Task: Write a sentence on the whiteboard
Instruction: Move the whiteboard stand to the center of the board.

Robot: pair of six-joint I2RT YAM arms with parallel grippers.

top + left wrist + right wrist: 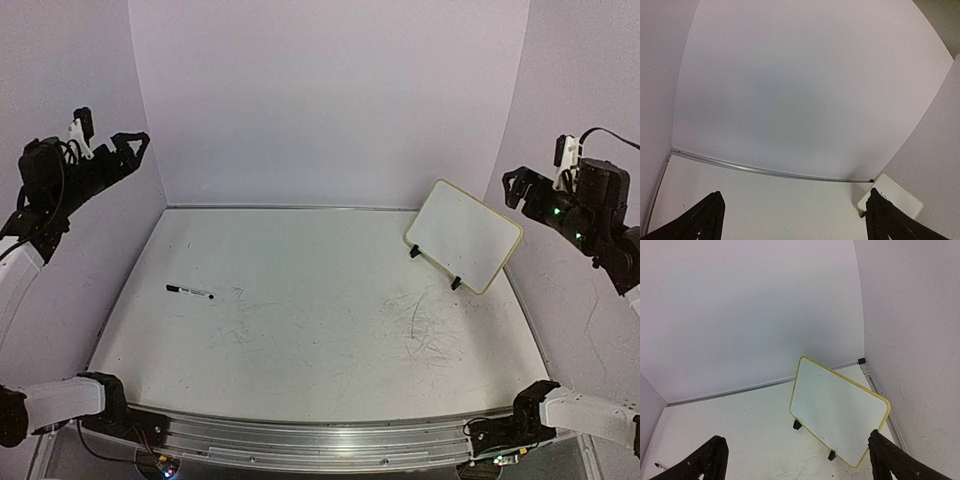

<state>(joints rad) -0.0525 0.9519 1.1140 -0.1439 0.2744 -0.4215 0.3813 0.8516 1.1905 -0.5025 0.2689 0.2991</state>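
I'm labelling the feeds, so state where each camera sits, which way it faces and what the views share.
Top: fixed above and behind the robot, looking down on the table, pen and whiteboard; left arm and right arm show, raised.
Left wrist: on the left arm, facing the back wall; open left claw at bottom.
Right wrist: on the right arm, facing the whiteboard; open right claw at bottom.
Shared: all three show the whiteboard.
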